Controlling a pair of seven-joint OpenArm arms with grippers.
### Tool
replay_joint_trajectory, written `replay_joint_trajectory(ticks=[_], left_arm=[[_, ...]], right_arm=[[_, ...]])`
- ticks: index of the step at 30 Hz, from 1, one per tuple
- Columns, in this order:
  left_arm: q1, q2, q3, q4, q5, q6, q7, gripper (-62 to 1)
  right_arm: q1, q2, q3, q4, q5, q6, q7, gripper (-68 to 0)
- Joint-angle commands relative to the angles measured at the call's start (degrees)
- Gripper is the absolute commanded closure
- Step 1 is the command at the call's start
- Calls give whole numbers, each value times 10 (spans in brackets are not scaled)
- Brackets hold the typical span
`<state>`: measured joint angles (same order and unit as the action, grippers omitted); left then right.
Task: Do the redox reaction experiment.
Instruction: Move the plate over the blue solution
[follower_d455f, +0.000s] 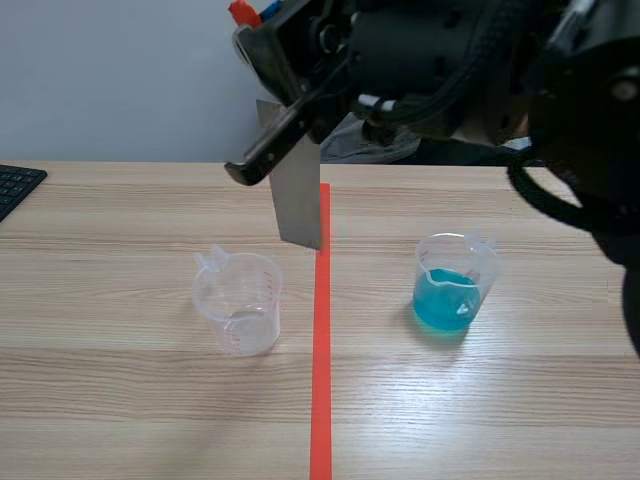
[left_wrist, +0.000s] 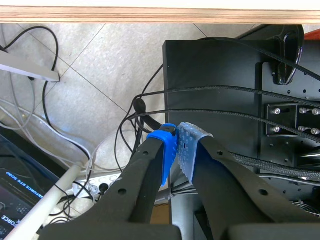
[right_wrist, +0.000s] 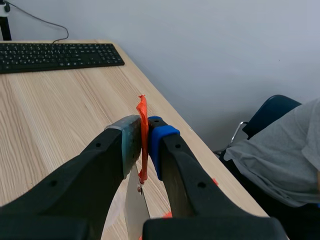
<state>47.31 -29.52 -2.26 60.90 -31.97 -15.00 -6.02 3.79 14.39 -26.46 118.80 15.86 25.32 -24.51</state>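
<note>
A grey metal plate (follower_d455f: 298, 205) hangs upright over the table's middle, between two beakers. It dangles from an orange strip (right_wrist: 143, 135), and my right gripper (follower_d455f: 252, 22) is shut on that strip, raised high; the plate (right_wrist: 134, 207) shows below its fingers. A clear empty beaker (follower_d455f: 240, 303) stands left of the red tape line. A beaker with blue liquid (follower_d455f: 455, 285) stands right of it. My left gripper (left_wrist: 177, 145) is shut on nothing, below the table edge, and is absent from the scene view.
A red tape line (follower_d455f: 320, 350) runs down the table's middle. A black keyboard (follower_d455f: 15, 185) lies at the far left edge. A person in grey (right_wrist: 280, 155) sits across the table. Cables and a black base (left_wrist: 215, 85) lie under the left gripper.
</note>
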Motion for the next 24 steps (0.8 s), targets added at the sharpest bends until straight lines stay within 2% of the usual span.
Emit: replay_joint_trajectory(ticks=[1, 5, 12, 17, 24], left_arm=[[4, 3, 0, 11, 0, -1, -4, -32], [4, 3, 0, 11, 0, -1, -4, -32], [4, 3, 0, 11, 0, -1, -4, -32], [4, 3, 0, 11, 0, -1, -4, -32], [4, 3, 0, 11, 0, -1, -3, -32]], right_arm=[[8, 23, 14, 7, 16, 0, 8, -13], [8, 64, 52, 7, 54, 1, 9, -13], [6, 141, 130, 7, 126, 22, 12, -13], [-3, 205, 178, 7, 176, 23, 31, -13], [-48, 268, 242, 6, 193, 26, 78, -13]])
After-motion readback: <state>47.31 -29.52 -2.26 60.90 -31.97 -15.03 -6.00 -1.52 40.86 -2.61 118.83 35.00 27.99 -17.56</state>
